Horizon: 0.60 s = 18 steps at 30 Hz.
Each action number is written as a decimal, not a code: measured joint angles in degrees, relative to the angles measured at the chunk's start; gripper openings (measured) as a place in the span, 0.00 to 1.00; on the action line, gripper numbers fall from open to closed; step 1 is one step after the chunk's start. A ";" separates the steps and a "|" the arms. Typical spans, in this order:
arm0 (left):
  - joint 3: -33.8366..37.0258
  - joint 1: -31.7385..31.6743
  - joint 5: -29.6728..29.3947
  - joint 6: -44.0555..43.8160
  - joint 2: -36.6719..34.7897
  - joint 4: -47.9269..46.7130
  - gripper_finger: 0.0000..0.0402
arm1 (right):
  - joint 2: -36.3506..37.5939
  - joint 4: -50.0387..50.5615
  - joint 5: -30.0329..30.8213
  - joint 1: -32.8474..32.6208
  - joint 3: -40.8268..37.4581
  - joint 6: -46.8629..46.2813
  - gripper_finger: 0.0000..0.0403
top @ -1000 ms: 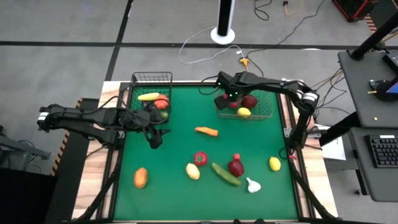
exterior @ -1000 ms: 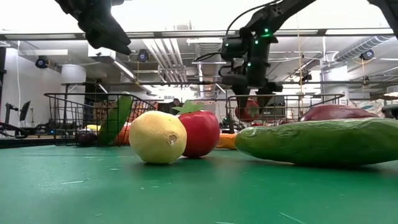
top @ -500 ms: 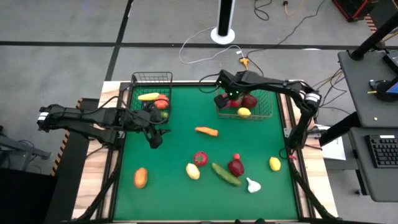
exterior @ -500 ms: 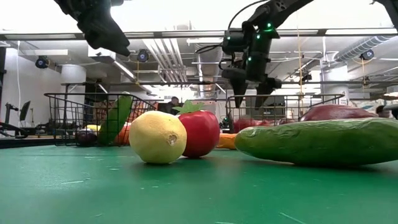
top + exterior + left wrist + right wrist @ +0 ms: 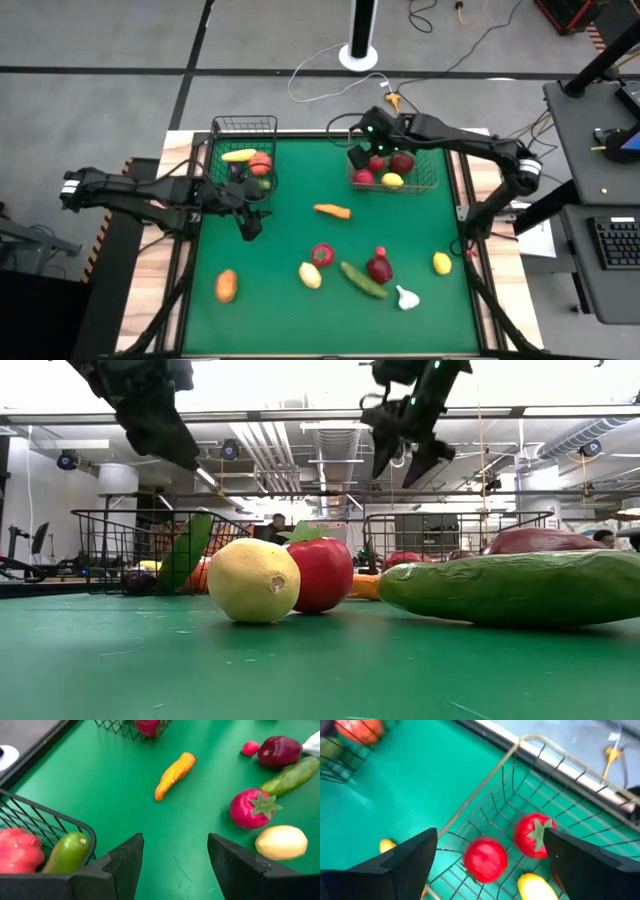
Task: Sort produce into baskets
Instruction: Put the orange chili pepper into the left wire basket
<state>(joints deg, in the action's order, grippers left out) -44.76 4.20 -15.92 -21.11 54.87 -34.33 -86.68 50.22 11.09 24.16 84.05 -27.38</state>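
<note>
My right gripper (image 5: 360,157) is open and empty, high above the left end of the wider brownish-grey basket (image 5: 428,183). Its wrist view (image 5: 490,834) looks down on two red fruits (image 5: 485,859) and a yellow one (image 5: 536,886) lying in that basket. My left gripper (image 5: 250,227) is open and empty above the mat, just near of the narrower black basket (image 5: 243,123), which holds yellow, red and green pieces. An orange carrot-like piece (image 5: 333,211), a red tomato (image 5: 322,254), a lemon (image 5: 310,275), a cucumber (image 5: 363,280) and others lie on the mat.
Also loose on the green mat are a dark red piece (image 5: 379,267), white garlic (image 5: 407,297), a yellow piece (image 5: 442,263) and an orange one (image 5: 227,285). The mat's middle between the baskets is bare. Cables and a stand lie beyond the far edge.
My right gripper has gone up out of the wider basket and a little toward the far edge. The red fruit that was between its fingers now lies on the basket's floor.
</note>
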 joint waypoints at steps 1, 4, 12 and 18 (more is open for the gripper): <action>0.34 0.25 -0.02 -0.54 0.03 0.01 0.51 | 0.72 -0.03 1.47 -1.09 0.00 0.00 0.88; 1.15 1.29 -0.01 -1.74 0.22 0.62 0.51 | 2.60 -0.09 5.30 -4.63 0.00 -0.33 0.89; 2.21 5.07 0.00 -2.11 0.38 4.65 0.51 | 4.18 -2.02 10.54 -14.18 -0.02 -0.46 0.89; 2.39 7.74 -0.02 -2.02 0.37 7.22 0.51 | 4.16 -5.01 18.70 -22.43 -0.20 0.48 0.89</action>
<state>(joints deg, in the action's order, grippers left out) -42.36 11.94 -15.94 -23.13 55.24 -27.11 -82.52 45.22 29.79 1.73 83.85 -26.89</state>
